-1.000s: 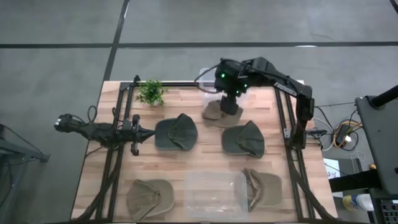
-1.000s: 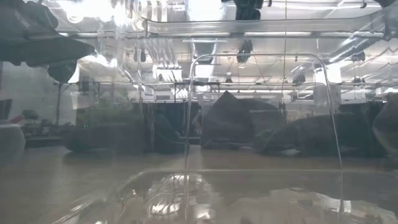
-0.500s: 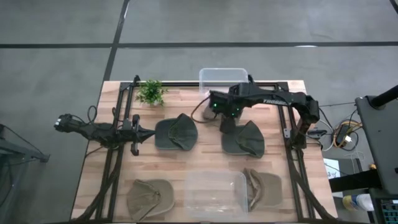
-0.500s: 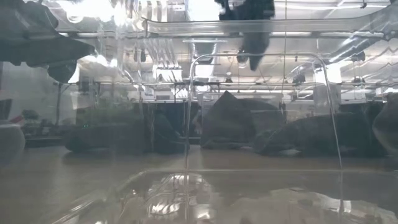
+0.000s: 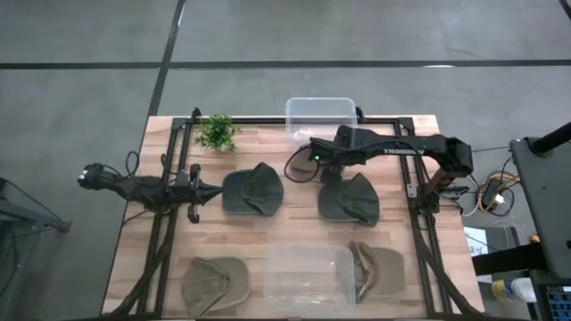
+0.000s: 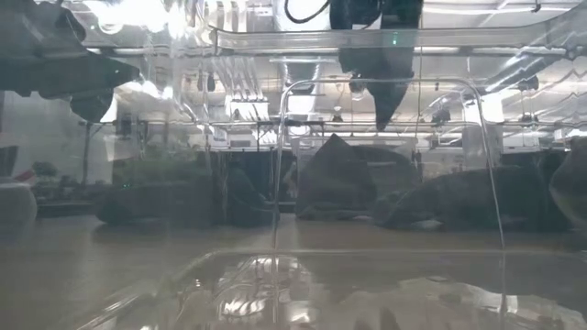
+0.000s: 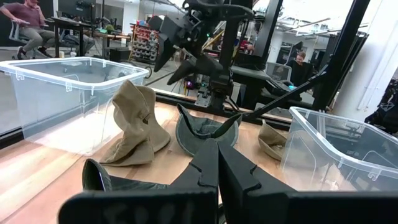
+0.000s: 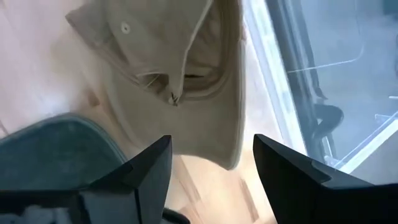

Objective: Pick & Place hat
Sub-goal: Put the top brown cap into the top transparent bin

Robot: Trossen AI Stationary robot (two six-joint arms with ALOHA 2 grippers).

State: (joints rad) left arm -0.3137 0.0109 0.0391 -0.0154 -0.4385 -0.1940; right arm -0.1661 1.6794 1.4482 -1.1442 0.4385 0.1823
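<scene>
A crumpled tan hat [image 8: 174, 62] lies on the wooden table at its far middle, next to the far clear bin [image 5: 319, 112]. It also shows in the left wrist view as the tan hat [image 7: 134, 121]. My right gripper [image 8: 211, 149] hangs open above it, slanting down, with its fingers clear of the cloth. The high view shows the right gripper [image 5: 314, 163] over that spot. A dark green hat [image 5: 350, 199] lies just nearer. My left gripper [image 5: 198, 189] waits shut and level at the table's left side.
Another dark green hat [image 5: 252, 190] lies at the table's middle left. Two more tan hats [image 5: 214, 281] [image 5: 376, 267] lie near the front edge, on either side of a second clear bin [image 5: 308, 272]. A small plant [image 5: 216, 132] stands at the far left.
My right gripper has come down from high over the far bin toward the tan hat. It has shifted a little toward the near edge and tipped as it came. Its fingers have stayed apart. None of the hats has moved.
</scene>
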